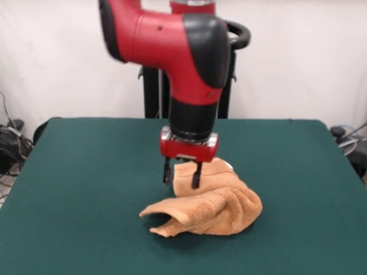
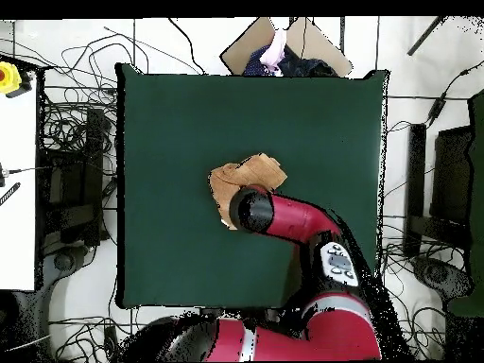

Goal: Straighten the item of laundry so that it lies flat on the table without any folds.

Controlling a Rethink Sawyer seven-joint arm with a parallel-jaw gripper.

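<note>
- I see the towel bunched in a crumpled heap near the middle of the green bench, one flap curling out toward the front camera.
- My gripper hangs at the heap's far edge; its jaws look spread, one finger against the cloth, the other just beside it.
</note>
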